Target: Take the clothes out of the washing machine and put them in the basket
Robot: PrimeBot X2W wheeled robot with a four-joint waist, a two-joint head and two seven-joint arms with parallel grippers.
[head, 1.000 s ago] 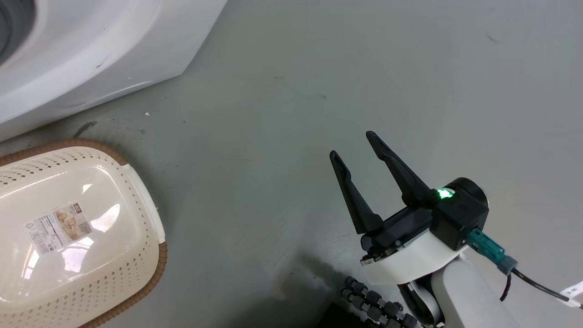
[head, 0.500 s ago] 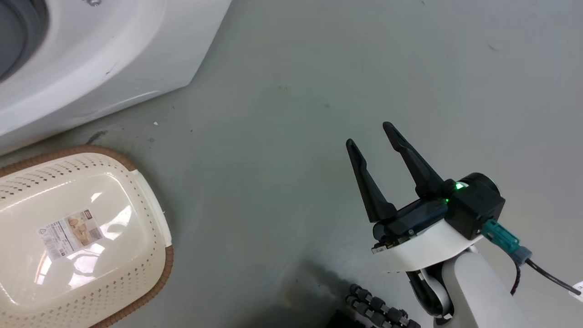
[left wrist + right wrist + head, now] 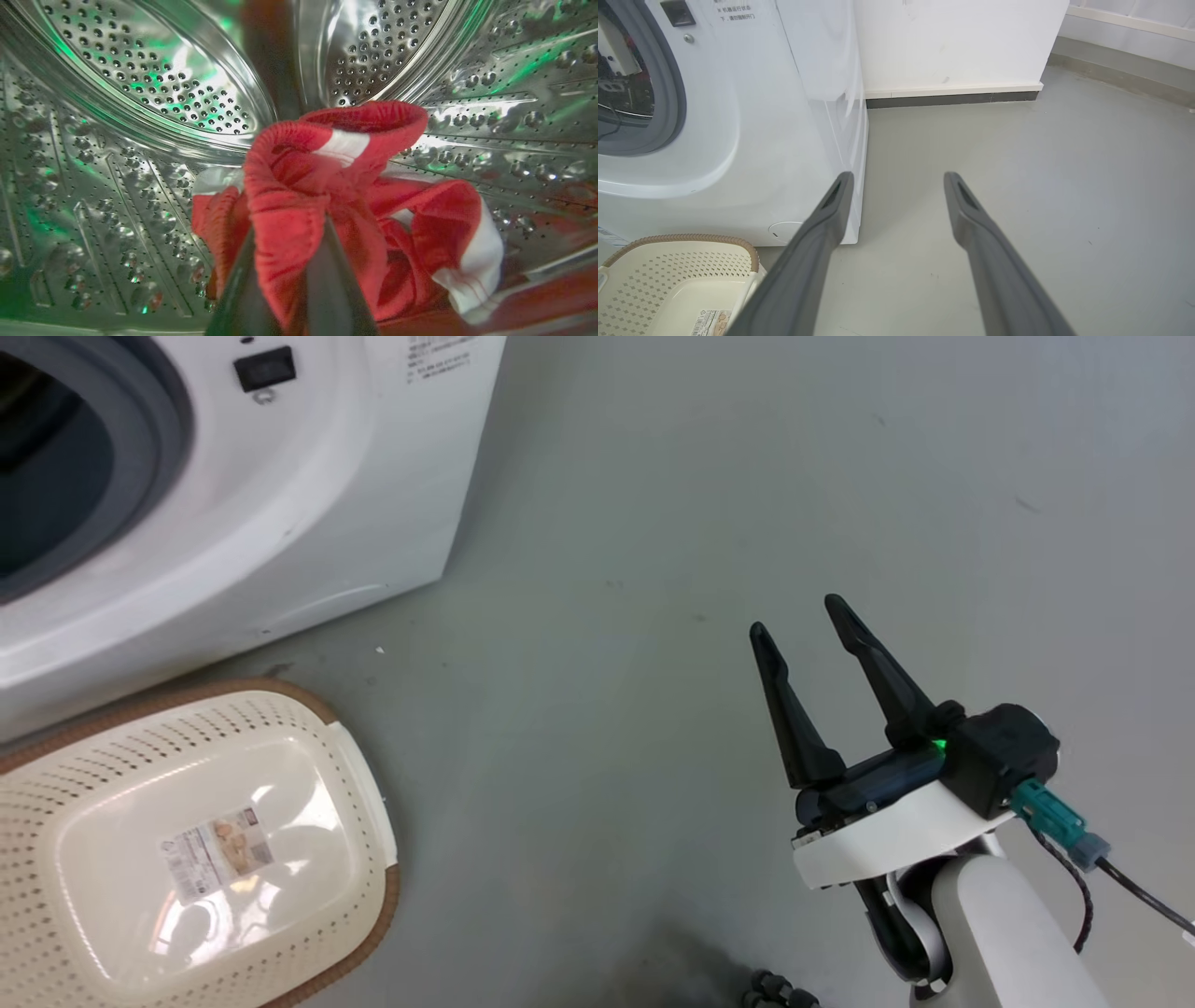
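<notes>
Left hand (image 3: 289, 226) clenched on the clothes (image 3: 327, 186), red fabric bunched up between its two dark fingers (image 3: 238, 289) and spilling over both of them. Clothes: red with white panels, heaped low in the steel drum (image 3: 140, 93), one white-edged fold drooping toward the lower right of the left wrist view. Perforated drum wall curved close around the heap on every side, with more room above it than below.

Right hand (image 3: 795, 616) released, fingers spread wide with nothing between them, held over the grey floor (image 3: 653, 523) well apart from everything. In the right wrist view the right hand (image 3: 899, 175) pointed along the floor past the front right corner of the washing machine (image 3: 775, 116); the left fingertip lined up with that corner edge in the view, whether near it I could not tell. Open floor ran ahead to the dark skirting (image 3: 952, 98) and white wall (image 3: 948, 42).

In the head view, the washing machine (image 3: 308, 504) stood upper left, its grey porthole rim (image 3: 159, 457) cut by the frame edge, dark inside. The basket (image 3: 308, 728) sat on the floor just in front of the machine's base, brown rim near the base; whether it touched was not clear. Paper label (image 3: 219, 854) on its bottom. Wide strip of floor between the basket's right handle and the right hand
</notes>
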